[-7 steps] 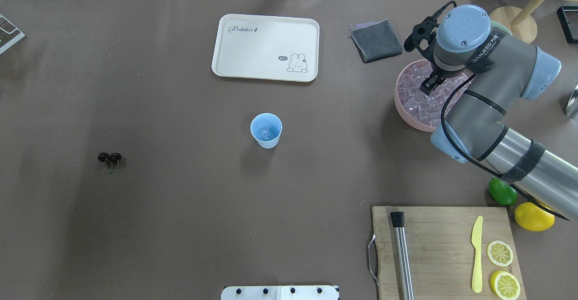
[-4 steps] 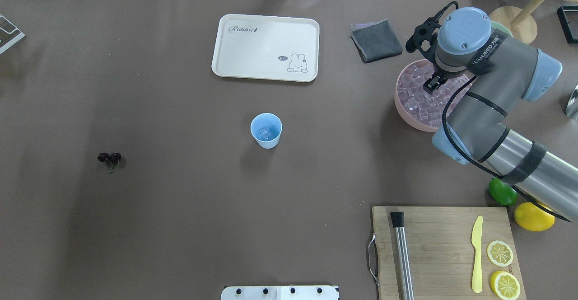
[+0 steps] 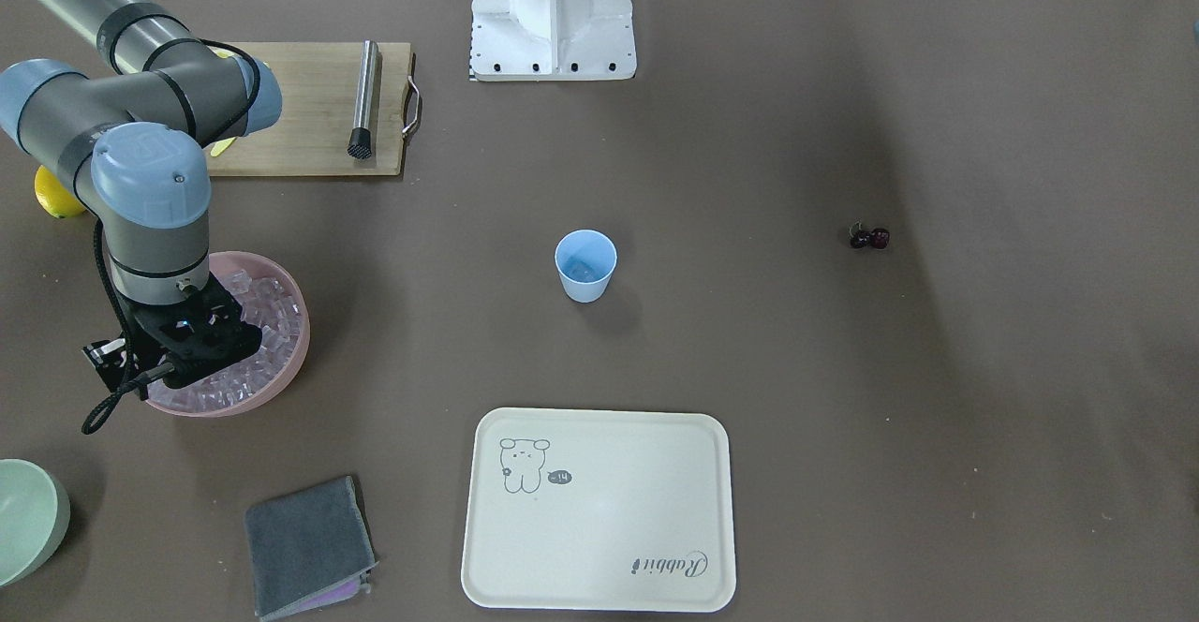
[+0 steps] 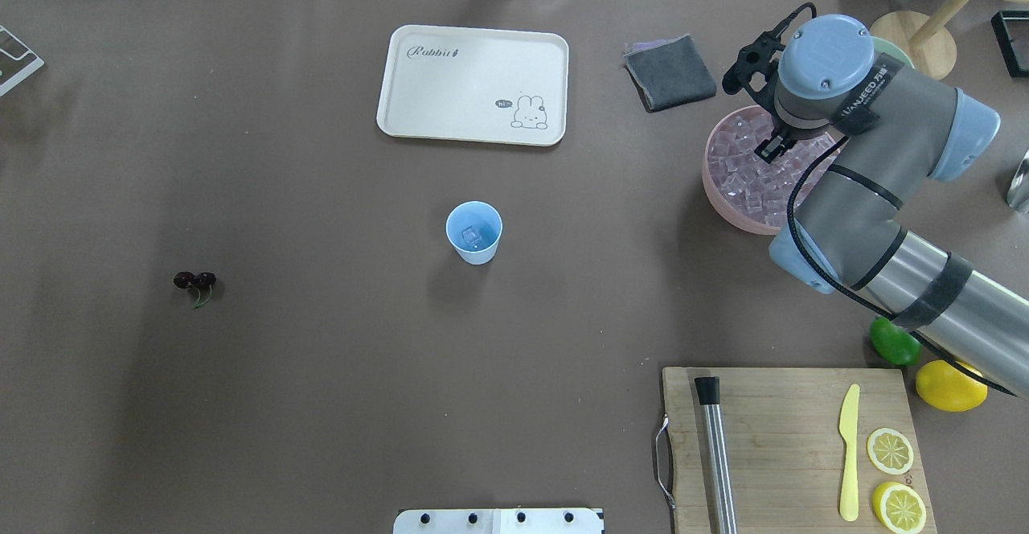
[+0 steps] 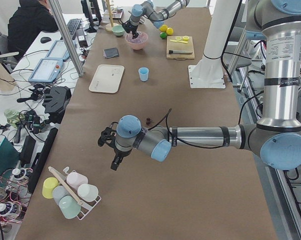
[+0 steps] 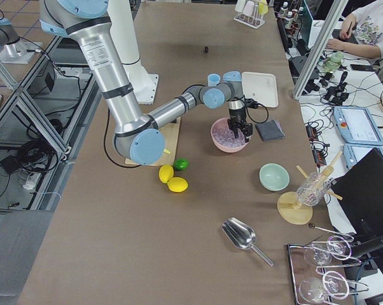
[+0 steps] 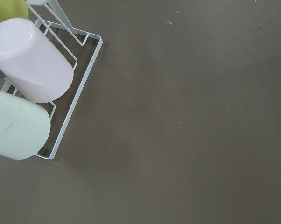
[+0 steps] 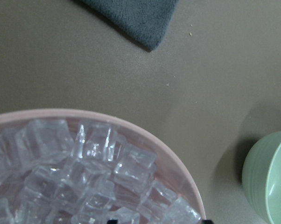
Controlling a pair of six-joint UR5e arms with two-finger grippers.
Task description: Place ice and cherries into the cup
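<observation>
The light-blue cup stands upright mid-table with one ice cube inside it. More ice fills the pink bowl at the right. My right gripper hangs over that bowl with its tips at the ice. In the right wrist view only the two fingertips show at the bottom edge, wide apart, with nothing between them. The cherries lie alone on the table at the left. My left gripper shows only in the exterior left view, near a cup rack; I cannot tell if it is open.
A cream tray and a grey cloth lie at the far side. A cutting board holds a metal muddler, a yellow knife and lemon slices. A lime, a lemon and a green bowl sit near the right arm.
My right wrist has shifted slightly to the right and the gripper has risen a little over the ice bowl. The cup and the cherries have not moved.
</observation>
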